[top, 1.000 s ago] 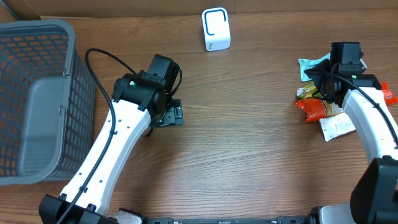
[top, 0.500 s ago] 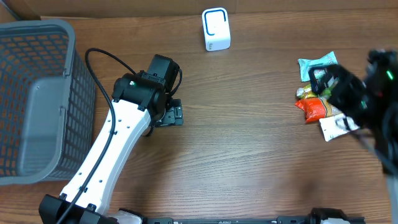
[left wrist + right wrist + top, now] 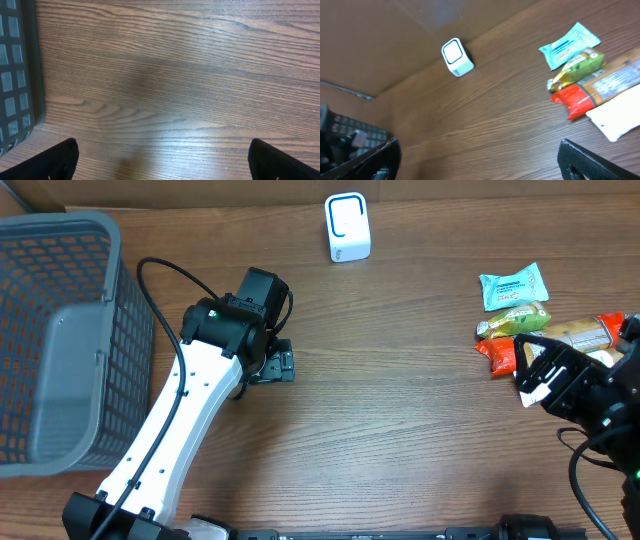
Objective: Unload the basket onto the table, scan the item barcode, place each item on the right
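Overhead: the packets (image 3: 513, 321) lie heaped at the right edge of the tabletop (image 3: 400, 430). The right gripper (image 3: 537, 370), spread and empty, hangs over the white packet (image 3: 528, 388), well above it. The left gripper (image 3: 274, 366) sits mid-left, well apart from them.

Left wrist: its fingers (image 3: 50, 162) stand wide over bare wood, with the basket (image 3: 15, 75) at left.

Right wrist: the packets lie beyond the gap, to its right. The scanner (image 3: 457, 57) stands at the far edge.

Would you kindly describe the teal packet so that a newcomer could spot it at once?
On the right side of the table lies a cluster of packets. The teal packet is the one farthest from the robot, next to a green-gold packet. Only it is pale teal; the others are green-gold, red, brown or white.
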Robot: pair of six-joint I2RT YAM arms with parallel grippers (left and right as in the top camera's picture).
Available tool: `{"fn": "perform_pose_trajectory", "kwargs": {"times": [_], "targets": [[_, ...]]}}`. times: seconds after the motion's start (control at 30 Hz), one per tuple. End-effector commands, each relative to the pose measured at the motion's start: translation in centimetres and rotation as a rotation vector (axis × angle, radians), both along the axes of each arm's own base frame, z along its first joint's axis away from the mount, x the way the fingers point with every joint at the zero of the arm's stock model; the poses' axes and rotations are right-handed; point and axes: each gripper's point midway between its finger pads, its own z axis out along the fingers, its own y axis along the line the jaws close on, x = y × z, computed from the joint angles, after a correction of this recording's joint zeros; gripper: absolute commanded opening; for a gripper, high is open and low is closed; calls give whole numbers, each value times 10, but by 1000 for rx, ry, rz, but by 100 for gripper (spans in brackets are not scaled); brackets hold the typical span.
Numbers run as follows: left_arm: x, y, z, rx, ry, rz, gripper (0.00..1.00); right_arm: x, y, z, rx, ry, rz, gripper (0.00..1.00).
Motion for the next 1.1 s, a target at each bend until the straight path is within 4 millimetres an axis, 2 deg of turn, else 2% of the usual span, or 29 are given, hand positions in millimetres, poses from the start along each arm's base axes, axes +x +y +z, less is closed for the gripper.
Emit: {"fn": "perform_pose_trajectory", "kwargs": {"times": [0.0, 0.2, 0.3, 0.47, 0.63, 0.87, 1.07], "targets": [[1, 2, 0, 9, -5, 22, 99, 0, -2, 2, -138, -48, 67, 100], [1, 2, 0, 9, -5, 22, 99, 13, 12, 8, -322, -320, 203, 100], [1, 2, -1, 9, -5, 22, 99, 16, 18, -4, -373, -463, 222, 100], [1, 2, 0, 9, -5, 22, 99, 17, 22, -45, -394, -677, 202, 100], [1, 2, 0, 9, -5, 22, 100, 9, 32, -90, -387, -789, 211, 100], [1, 2, 0, 9, -5, 22, 100, 8, 31, -137, -390, -775, 192, 100], [1, 2, -1, 9, -5, 22, 99, 11, 33, -182, -388, -674, 225, 100]]}}
